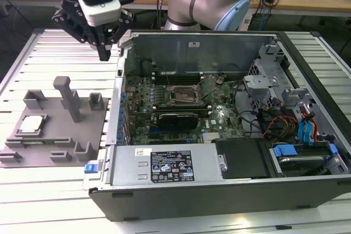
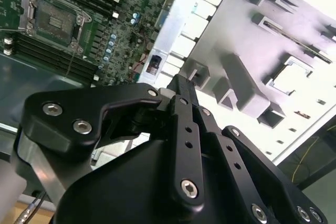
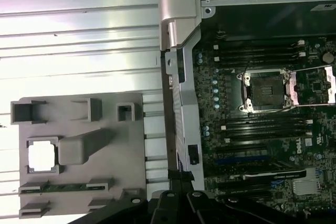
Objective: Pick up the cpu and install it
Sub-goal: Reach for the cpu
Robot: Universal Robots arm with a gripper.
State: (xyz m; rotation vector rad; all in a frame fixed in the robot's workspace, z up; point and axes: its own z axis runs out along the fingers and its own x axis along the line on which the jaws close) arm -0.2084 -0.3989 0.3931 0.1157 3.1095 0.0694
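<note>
Nearest, flat in a recess of the grey fixture (image 1: pixel 55 134): the cpu (image 1: pixel 31 125), silvery-white square with thin darker rim, top glared white in the first wrist view. Farther back, well apart: the pincer (image 1: pixel 104 53), closed on nothing, above open table (image 1: pixel 52 64) slats beside the computer case (image 1: pixel 247 190) edge. Deeper in, the open socket (image 1: pixel 184 95).

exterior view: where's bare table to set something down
Bare table lies on the near side of the grey fixture, and behind it below the gripper. The computer case is crowded; the cpu fills one fixture pocket.
</note>
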